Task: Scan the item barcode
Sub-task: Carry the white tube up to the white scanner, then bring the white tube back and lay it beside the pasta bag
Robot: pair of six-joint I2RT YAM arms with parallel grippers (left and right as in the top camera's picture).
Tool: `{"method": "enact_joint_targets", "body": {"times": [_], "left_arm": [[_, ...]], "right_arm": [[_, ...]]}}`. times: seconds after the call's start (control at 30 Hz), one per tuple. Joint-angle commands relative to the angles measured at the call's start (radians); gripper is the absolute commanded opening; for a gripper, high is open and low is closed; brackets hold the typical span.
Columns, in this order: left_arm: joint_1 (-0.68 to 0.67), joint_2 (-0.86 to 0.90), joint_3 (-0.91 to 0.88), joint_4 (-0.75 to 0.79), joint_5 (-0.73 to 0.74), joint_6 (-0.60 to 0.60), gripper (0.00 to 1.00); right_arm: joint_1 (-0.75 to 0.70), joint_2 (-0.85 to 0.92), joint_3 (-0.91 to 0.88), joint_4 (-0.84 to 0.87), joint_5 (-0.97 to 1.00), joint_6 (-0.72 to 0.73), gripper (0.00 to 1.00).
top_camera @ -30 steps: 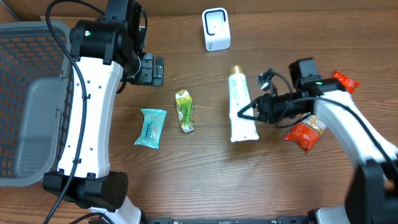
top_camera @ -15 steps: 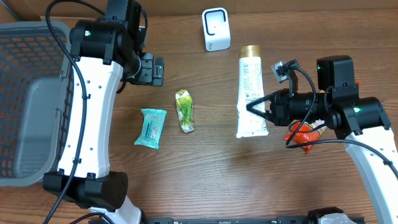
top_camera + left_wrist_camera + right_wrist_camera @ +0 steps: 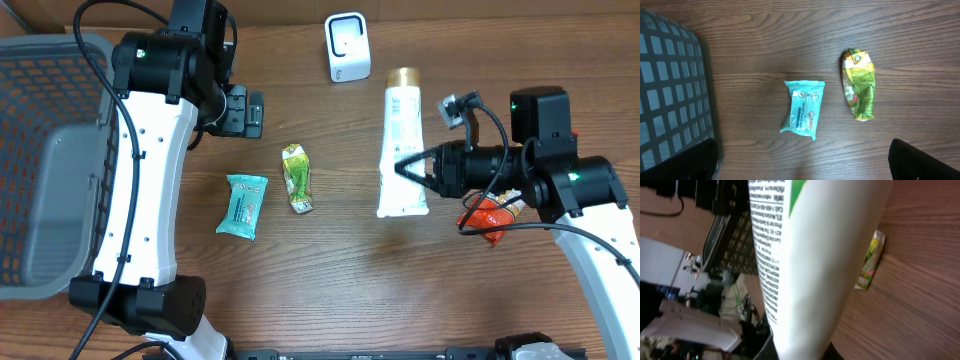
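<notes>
– One wooden table (image 3: 330,290) takes up nearly all we see, doesn't it?
– It does, and next in size we have the grey mesh basket (image 3: 40,150) at its left end.
– Then our two arms. The left arm (image 3: 150,160) rises white beside the basket, and the right arm (image 3: 575,190) reaches in from the right edge.
– After those we come to the item, the white tube (image 3: 402,140). Where do we place it?
– Right of centre, lengthwise, with its gold cap toward the far edge and its crimped end toward us. From the right wrist we see its printed side close up with the wood well behind it, so we take it as lifted off the table.
– And the right gripper (image 3: 408,170)?
– Pinching the tube on its lower half, jaws pressed against both sides.
– Our left gripper (image 3: 250,112)?
– Spread wide, well apart from the tube. Its wrist view shows us both dark fingertips (image 3: 920,160) at the bottom corners.
– Smaller things now. We have the white scanner (image 3: 347,47) standing by the far edge, near the tube's cap and left of it, not touching.
– A red packet (image 3: 488,213) lies partly under the right arm. A teal pack (image 3: 243,204) and a green pouch (image 3: 297,178) lie side by side, apart, left of the tube.
</notes>
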Motion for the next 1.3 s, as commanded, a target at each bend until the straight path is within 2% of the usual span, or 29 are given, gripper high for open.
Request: {"method": "enact_joint_targets", "body": {"times": [0.0, 0.17, 0.3, 0.4, 0.6, 0.8, 1.03, 1.27], "left_arm": [[0.005, 0.008, -0.002, 0.002, 0.002, 0.015, 0.99], [0.005, 0.008, -0.002, 0.002, 0.002, 0.015, 1.0], [0.005, 0.008, -0.002, 0.002, 0.002, 0.015, 1.0], [0.005, 0.008, -0.002, 0.002, 0.002, 0.015, 1.0], [0.005, 0.008, -0.002, 0.002, 0.002, 0.015, 0.99], [0.005, 0.008, -0.002, 0.002, 0.001, 0.015, 1.0], [0.005, 0.008, -0.002, 0.002, 0.002, 0.015, 1.0], [0.005, 0.008, -0.002, 0.002, 0.002, 0.015, 1.0]], "right_arm": [[0.035, 0.021, 0.099, 0.022, 0.066, 0.105, 0.03], [0.111, 0.198, 0.422, -0.181, 0.298, 0.045, 0.03], [0.187, 0.419, 0.777, -0.371, 0.624, 0.013, 0.03], [0.22, 0.562, 0.948, -0.407, 0.849, 0.0, 0.03], [0.255, 0.737, 0.966, -0.22, 1.271, -0.058, 0.04], [0.271, 0.894, 0.966, -0.007, 1.515, -0.302, 0.04], [0.271, 1.029, 0.966, 0.21, 1.569, -0.618, 0.04], [0.274, 1.151, 0.965, 0.424, 1.695, -0.779, 0.04]]}}
